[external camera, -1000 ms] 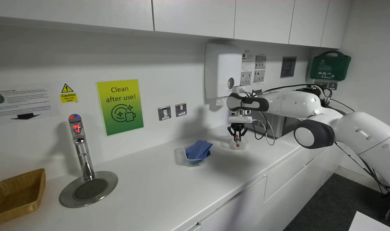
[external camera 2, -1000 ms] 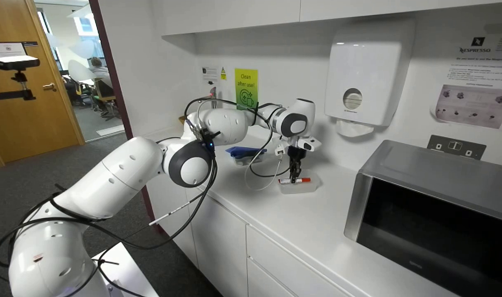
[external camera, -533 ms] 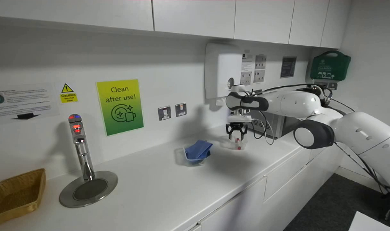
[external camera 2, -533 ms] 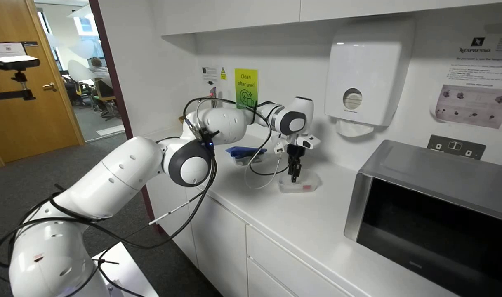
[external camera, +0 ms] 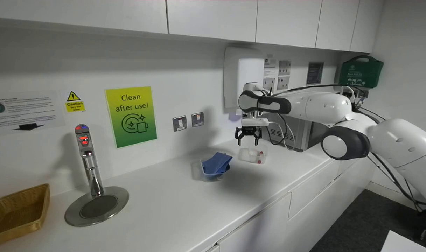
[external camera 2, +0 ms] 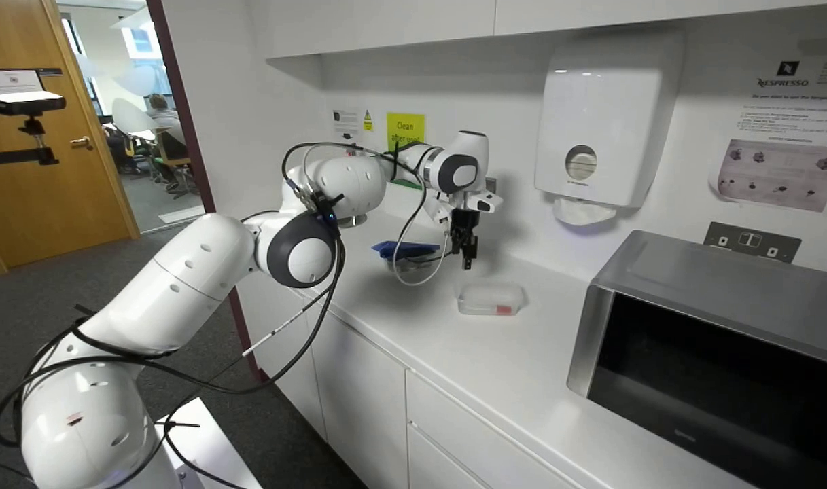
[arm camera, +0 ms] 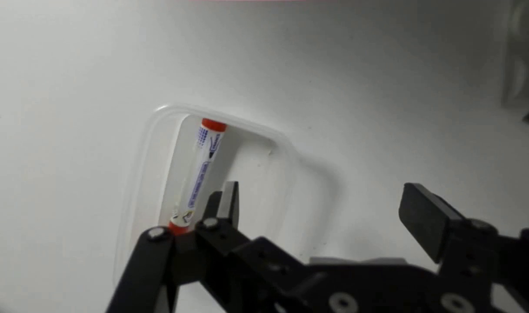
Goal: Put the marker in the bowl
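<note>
Lying in clear bowl (arm camera: 257,182) on table (arm camera: 73,65): red-ended marker (arm camera: 199,174) | jaws: spread wide, higher than bowl, apart from marker | blue cloth (external camera: 217,163): near bowl

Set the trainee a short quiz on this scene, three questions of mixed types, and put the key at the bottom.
1. Multiple choice. How does the marker lie relative to the clear container?
a) beside it
b) balanced on top of it
c) inside it
2. True or false. The pincer stands open and holds nothing.
3. Fill in the missing word. The yellow-green poster reads "Clean after ____!"

Key:
1. c, seen best in the wrist view
2. True, it is spread and apart from the marker
3. use
</note>
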`<move>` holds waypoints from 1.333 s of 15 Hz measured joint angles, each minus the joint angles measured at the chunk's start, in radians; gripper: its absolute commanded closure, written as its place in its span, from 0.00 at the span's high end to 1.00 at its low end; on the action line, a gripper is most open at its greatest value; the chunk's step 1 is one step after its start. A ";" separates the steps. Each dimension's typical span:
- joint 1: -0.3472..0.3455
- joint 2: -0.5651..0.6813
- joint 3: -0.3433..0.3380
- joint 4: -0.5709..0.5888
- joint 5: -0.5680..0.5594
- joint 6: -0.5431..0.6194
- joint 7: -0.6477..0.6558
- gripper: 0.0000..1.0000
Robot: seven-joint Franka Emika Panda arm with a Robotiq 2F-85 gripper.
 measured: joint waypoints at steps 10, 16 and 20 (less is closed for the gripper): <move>0.113 -0.185 0.012 -0.314 -0.016 0.086 -0.224 1.00; 0.139 -0.327 0.026 -0.539 -0.092 0.115 -0.252 1.00; 0.139 -0.435 0.051 -0.698 -0.150 0.124 -0.252 1.00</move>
